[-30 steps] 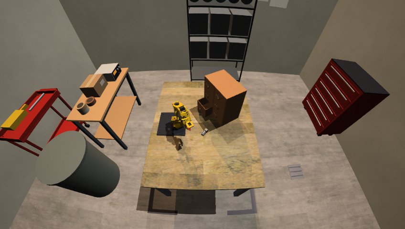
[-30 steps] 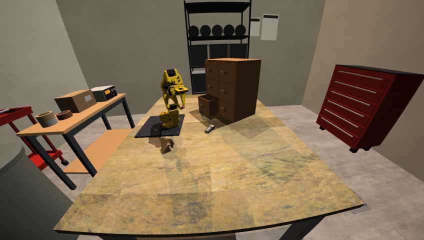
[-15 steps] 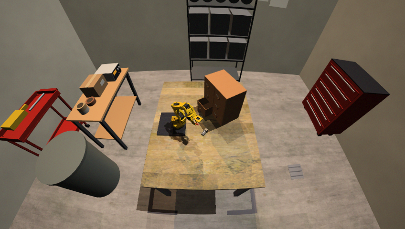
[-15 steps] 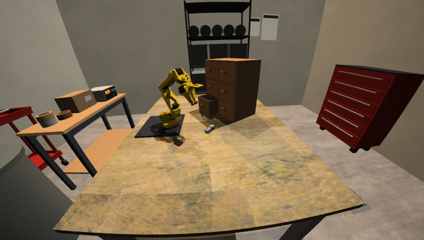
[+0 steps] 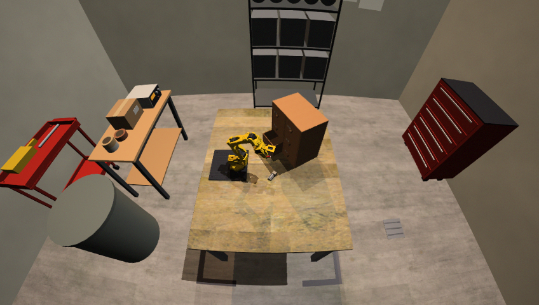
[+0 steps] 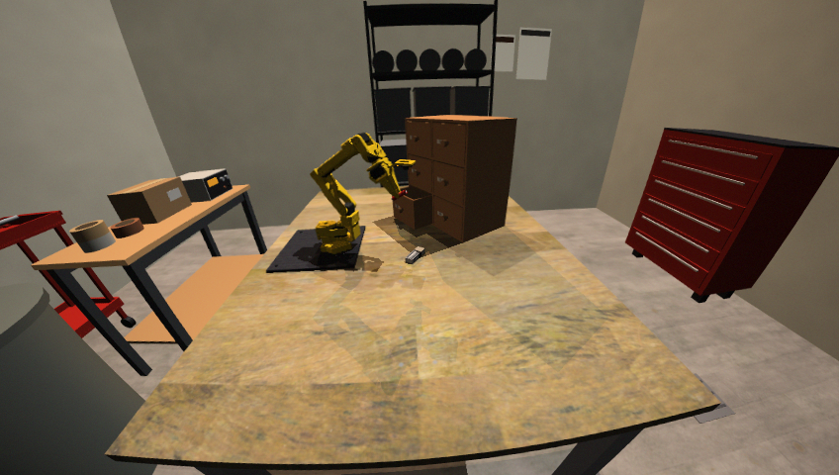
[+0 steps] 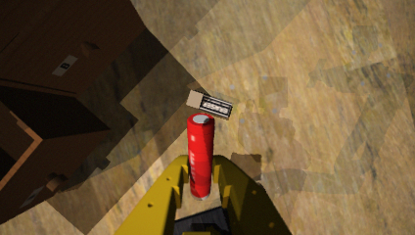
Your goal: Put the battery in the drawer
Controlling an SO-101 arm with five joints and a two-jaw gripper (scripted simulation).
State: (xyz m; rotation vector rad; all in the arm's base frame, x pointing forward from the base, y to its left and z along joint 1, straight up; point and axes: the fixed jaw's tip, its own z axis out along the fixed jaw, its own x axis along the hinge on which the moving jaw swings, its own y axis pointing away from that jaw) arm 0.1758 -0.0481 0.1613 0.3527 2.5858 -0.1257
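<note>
Red battery, yellow hand

On the table: one brown chest with one drawer pulled out, one yellow arm, one red AAA battery, one small grey block. On the side bench: two tape rolls, one cardboard box.
</note>
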